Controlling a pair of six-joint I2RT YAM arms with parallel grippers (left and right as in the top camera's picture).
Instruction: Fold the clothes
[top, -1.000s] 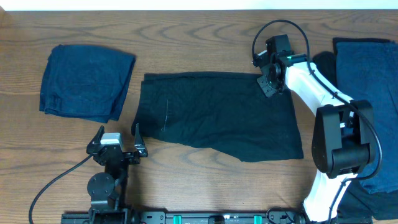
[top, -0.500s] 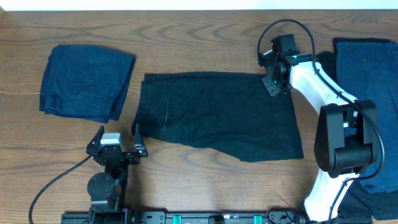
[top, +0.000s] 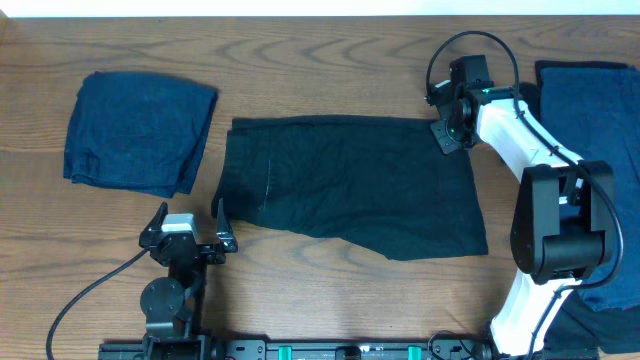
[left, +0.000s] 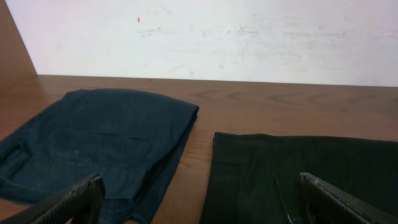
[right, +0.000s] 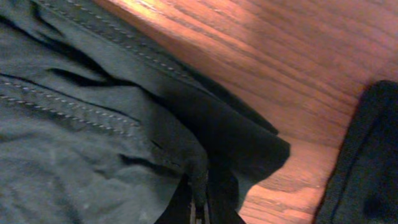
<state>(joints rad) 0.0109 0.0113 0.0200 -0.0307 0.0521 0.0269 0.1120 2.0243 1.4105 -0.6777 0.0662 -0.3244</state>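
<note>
While the left jaws stand wide apart, the right jaws clamp a corner of the black garment (top: 350, 185)

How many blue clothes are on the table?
2. One folded blue garment lies far left; a second blue garment sits at the right edge, partly behind the right arm. More may hide beneath.

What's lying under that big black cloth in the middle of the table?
Only the wooden table shows around the black garment, which lies flat. Anything beneath is hidden by the fabric. The right gripper pinches its far right corner.
</note>
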